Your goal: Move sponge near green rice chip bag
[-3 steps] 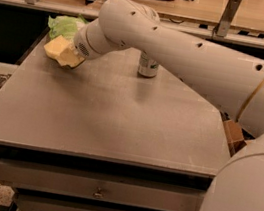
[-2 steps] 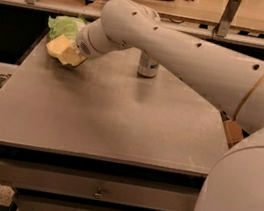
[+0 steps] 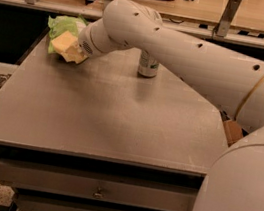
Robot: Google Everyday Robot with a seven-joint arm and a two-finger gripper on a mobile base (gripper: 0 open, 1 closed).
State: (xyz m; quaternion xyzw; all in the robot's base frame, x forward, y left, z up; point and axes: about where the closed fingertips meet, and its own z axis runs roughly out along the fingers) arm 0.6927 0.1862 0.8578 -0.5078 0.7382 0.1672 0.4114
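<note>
The pale yellow sponge (image 3: 65, 45) is at the far left corner of the grey table (image 3: 104, 118), right against the front edge of the light green rice chip bag (image 3: 62, 25). My gripper (image 3: 74, 52) is at the end of the white arm, which reaches across the table from the right. It is opening to let go of the sponge, low over the table top. The wrist hides most of the gripper, and the sponge covers part of the bag.
A silver-green drink can (image 3: 149, 65) stands upright at the table's far middle, just behind my forearm. A brown cardboard box (image 3: 231, 131) sits off the right edge. A shelf rail with glass panels runs behind the table. Drawers (image 3: 99, 192) are below the front edge.
My gripper and the sponge have moved a little farther back and right, closer to the green bag. The can and the bag have not moved.
</note>
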